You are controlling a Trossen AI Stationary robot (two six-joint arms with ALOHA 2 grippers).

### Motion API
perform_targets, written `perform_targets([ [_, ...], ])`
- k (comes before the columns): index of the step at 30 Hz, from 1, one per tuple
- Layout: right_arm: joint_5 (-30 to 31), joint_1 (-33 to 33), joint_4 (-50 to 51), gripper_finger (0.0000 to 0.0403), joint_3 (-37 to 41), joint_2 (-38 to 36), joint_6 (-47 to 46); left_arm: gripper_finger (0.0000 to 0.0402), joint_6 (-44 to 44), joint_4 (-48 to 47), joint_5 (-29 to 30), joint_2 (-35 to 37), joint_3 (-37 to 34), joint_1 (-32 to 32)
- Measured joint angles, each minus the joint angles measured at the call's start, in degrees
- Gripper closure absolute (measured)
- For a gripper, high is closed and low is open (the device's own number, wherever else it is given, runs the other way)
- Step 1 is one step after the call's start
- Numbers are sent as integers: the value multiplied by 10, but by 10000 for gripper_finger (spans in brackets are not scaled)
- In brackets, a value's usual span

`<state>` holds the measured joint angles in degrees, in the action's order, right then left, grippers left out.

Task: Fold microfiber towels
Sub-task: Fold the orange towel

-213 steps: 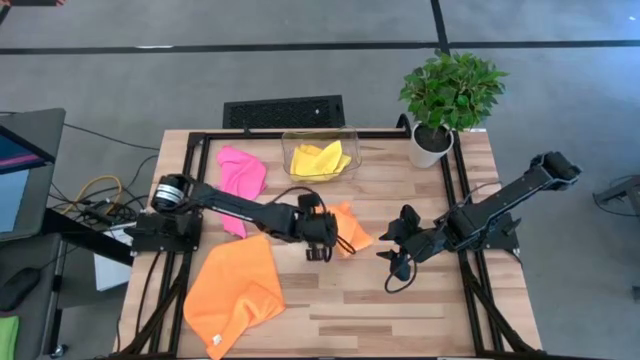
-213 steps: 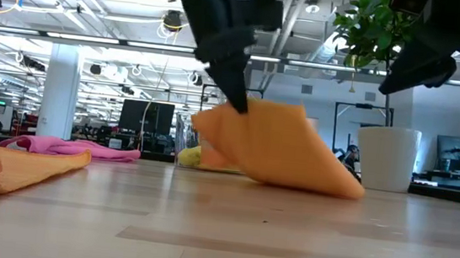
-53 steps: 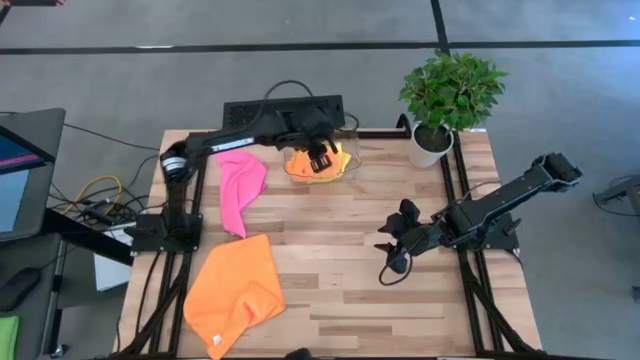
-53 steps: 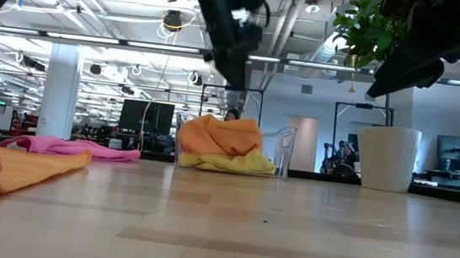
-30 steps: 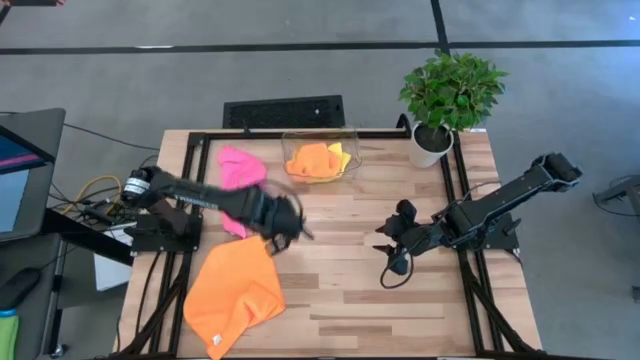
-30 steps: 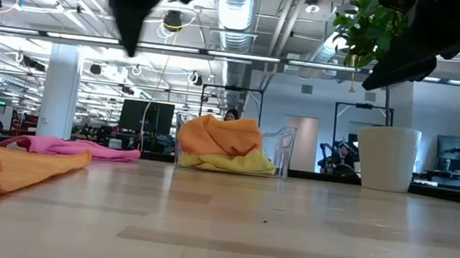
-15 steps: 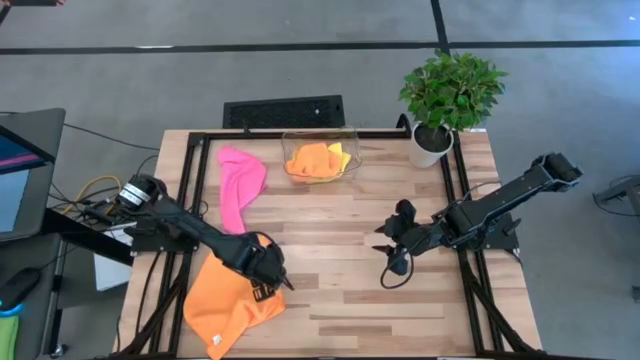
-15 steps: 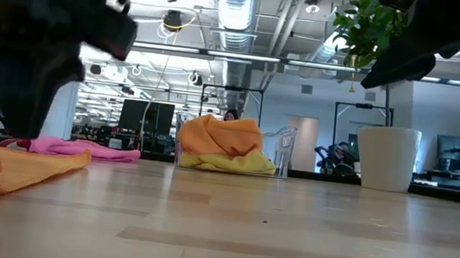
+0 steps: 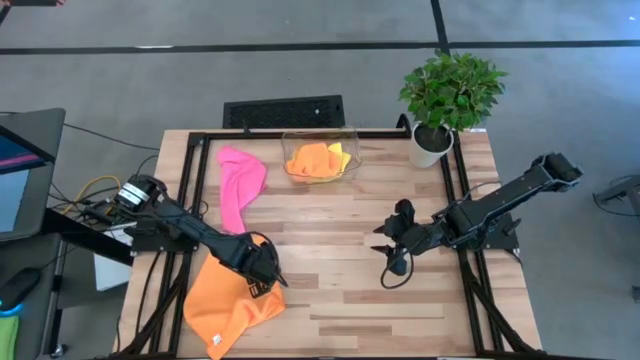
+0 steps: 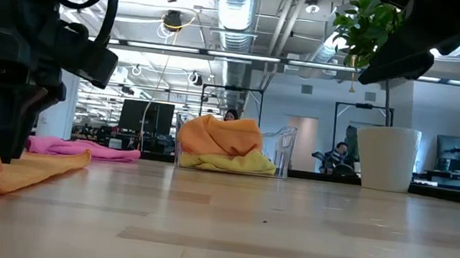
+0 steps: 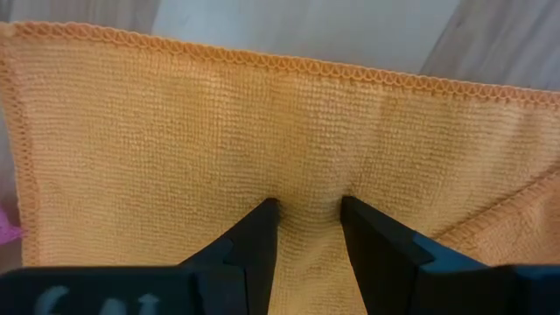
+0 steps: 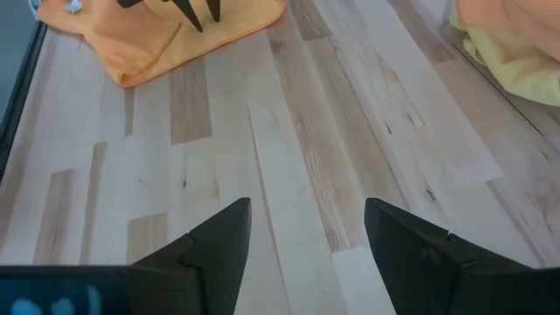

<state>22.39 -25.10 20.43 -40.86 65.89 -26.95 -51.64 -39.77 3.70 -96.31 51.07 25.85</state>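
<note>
On the table (image 9: 400,310), a rumpled orange towel (image 9: 215,300) has one corner folded.

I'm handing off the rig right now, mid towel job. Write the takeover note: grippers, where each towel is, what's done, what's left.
Left gripper: open, fingertips pressed down on the flat orange towel at the table's front left, not yet pinched.
Right gripper: open, empty, hovering over bare wood at right.
Clear bin: holds an orange towel on top of a yellow towel; both done.
Pink towel: lying crumpled left of the bin, untouched.
Left: fold and bin the flat orange towel, then the pink one.
</note>
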Motion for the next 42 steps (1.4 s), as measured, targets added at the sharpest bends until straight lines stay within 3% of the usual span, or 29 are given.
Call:
perform_targets([
  [7, 0, 0, 0, 154, 0, 0, 0, 278, 27, 13, 2, -1, -1, -14],
  [35, 0, 0, 0, 154, 0, 0, 0, 278, 226, 223, 35, -17, -2, -153],
  [42, 0, 0, -4, 154, 0, 0, 0, 278, 246, 196, 32, -36, 14, -151],
])
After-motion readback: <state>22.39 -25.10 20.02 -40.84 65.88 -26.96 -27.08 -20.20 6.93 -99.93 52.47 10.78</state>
